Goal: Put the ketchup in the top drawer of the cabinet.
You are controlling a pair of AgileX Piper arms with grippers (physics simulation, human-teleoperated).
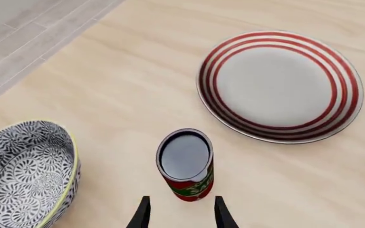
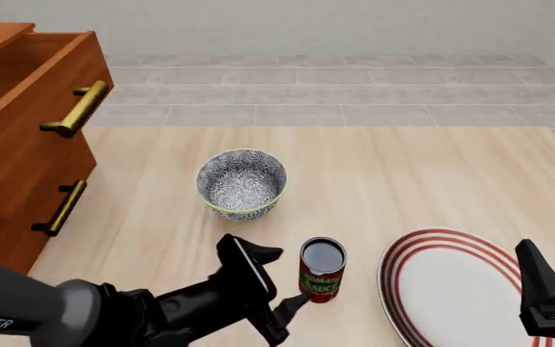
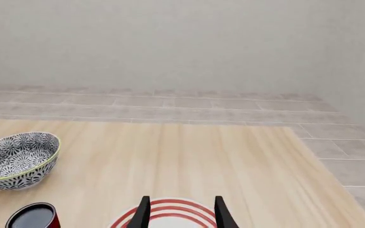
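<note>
Cabinet (image 2: 17,144): cut off by the front view's left edge, top drawer (image 2: 37,79) interior mostly out of frame. Plate (image 2: 451,289): near rim cut off at that view's bottom edge. Right pincer (image 2: 548,303): partly out of frame, open and empty.

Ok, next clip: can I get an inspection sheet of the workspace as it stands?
Surface: light wooden table.
Job's things: ketchup upright on the table; cabinet at left, top drawer pulled open.
Clutter: patterned bowl behind the can; red-striped plate to its right.
Grippers: left gripper open beside the can, not gripping; right gripper open above the plate.
Cables: nothing seen.
Surroundings: grey tiled floor, pale wall.
</note>
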